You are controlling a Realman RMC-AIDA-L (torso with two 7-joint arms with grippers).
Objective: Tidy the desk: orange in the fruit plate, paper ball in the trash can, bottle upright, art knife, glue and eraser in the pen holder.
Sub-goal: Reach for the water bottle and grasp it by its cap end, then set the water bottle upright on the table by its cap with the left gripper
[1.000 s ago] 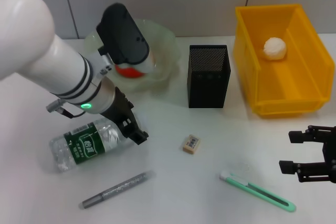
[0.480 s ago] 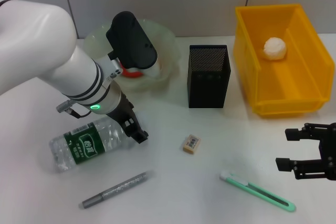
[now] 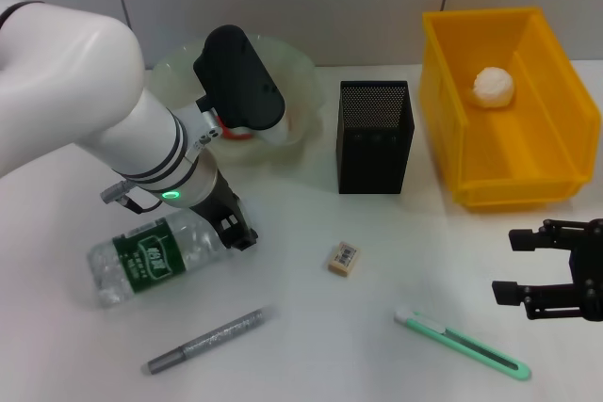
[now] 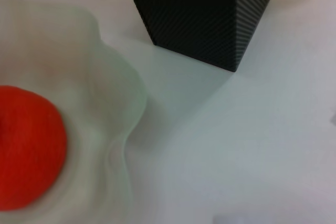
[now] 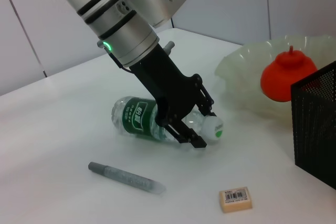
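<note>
The bottle lies on its side on the desk at the front left. My left gripper is open, with its fingers on either side of the bottle's neck, as the right wrist view shows. The orange sits in the fruit plate, partly hidden by my left wrist. The paper ball lies in the trash can. The eraser, glue and art knife lie on the desk. The pen holder stands mid-desk. My right gripper is open and empty above the art knife.
The left wrist view shows the orange, the plate's rim and the pen holder. The right wrist view shows the bottle, glue, eraser and plate. A grey wall stands behind the desk.
My left gripper has shifted back and left along the bottle's neck end, closer in around it. The bottle has not moved. My right gripper has drifted slightly left.
</note>
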